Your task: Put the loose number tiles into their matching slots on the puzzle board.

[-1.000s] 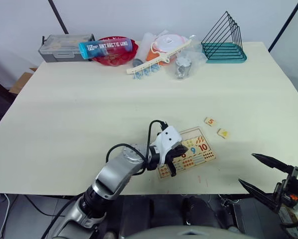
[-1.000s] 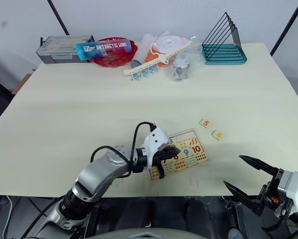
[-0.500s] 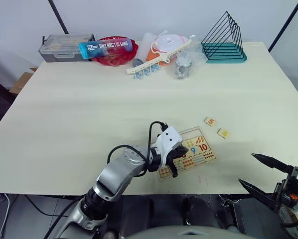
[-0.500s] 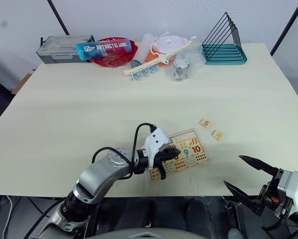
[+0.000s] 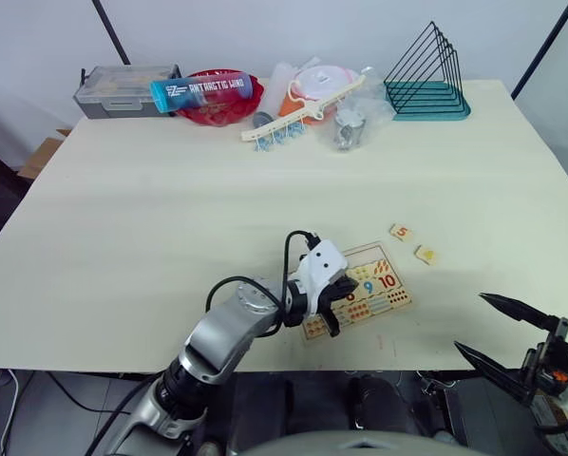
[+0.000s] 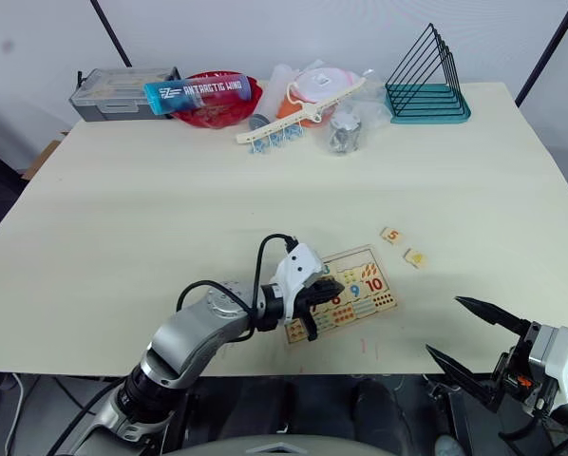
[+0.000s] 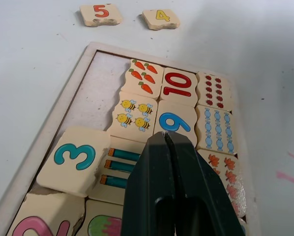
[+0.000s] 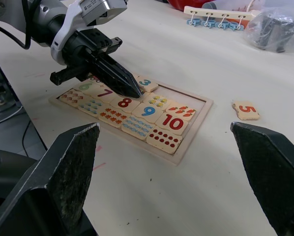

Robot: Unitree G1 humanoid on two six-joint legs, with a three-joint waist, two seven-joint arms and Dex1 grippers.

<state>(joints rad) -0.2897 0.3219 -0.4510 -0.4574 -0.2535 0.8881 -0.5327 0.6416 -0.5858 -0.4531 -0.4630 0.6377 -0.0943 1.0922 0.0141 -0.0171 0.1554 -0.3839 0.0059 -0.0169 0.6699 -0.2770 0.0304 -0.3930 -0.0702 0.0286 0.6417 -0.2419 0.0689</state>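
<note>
Your left gripper (image 7: 169, 140), fingers pressed together over the puzzle board (image 7: 53, 129), risked nudging its crooked 3 tile (image 7: 74, 160) further askew.

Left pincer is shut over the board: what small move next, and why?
Probably nudge the 3 tile flat with the shut left pincer: it lies tilted over the 2 tile's edge, not seated in the board. The 5 and 4 wait outside.
</note>
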